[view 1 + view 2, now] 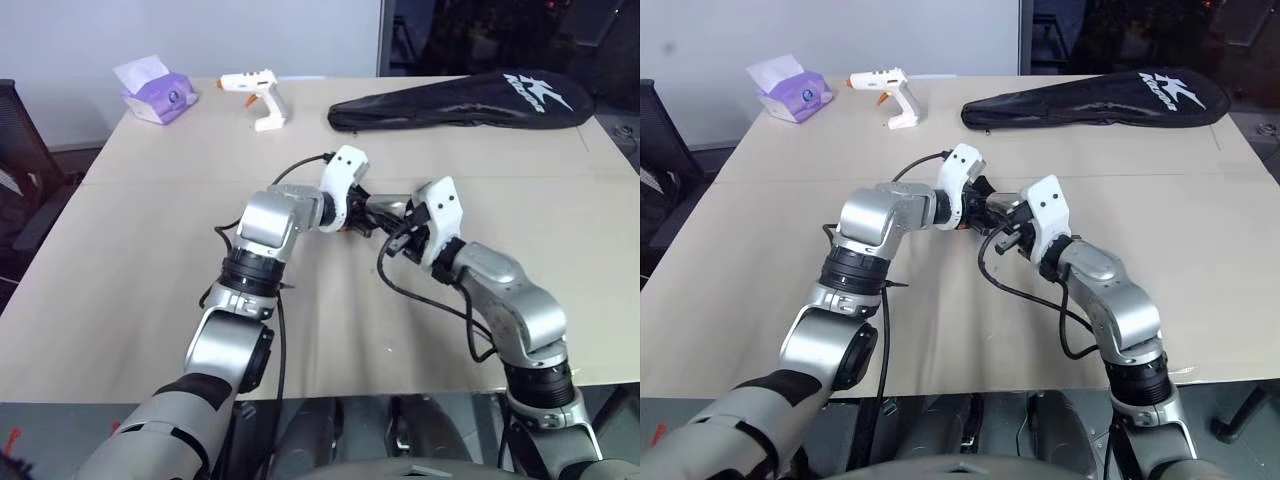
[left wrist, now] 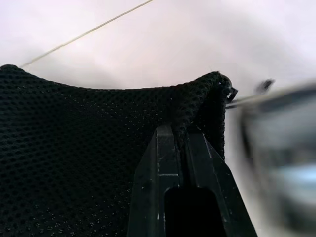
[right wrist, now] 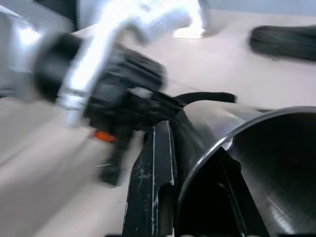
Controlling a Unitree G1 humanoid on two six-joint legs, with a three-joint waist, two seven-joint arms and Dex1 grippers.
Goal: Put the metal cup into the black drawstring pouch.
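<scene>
My two grippers meet above the middle of the table. In the left wrist view my left gripper (image 2: 178,132) is shut on a fold at the rim of the black drawstring pouch (image 2: 74,158), whose mesh fabric hangs below the fingers. My right gripper (image 3: 190,148) is shut on the rim of the metal cup (image 3: 276,163), one finger outside the wall and one inside. The cup (image 1: 388,209) lies roughly level with its open mouth towards the right wrist camera, close beside the left gripper (image 1: 362,223). From the head views the pouch is mostly hidden behind the left hand.
A long black racket bag (image 1: 460,103) with a white logo lies at the table's far right. A white glue gun (image 1: 255,95) and a purple tissue box (image 1: 158,92) stand at the far left. A black chair (image 1: 20,170) is beside the table's left edge.
</scene>
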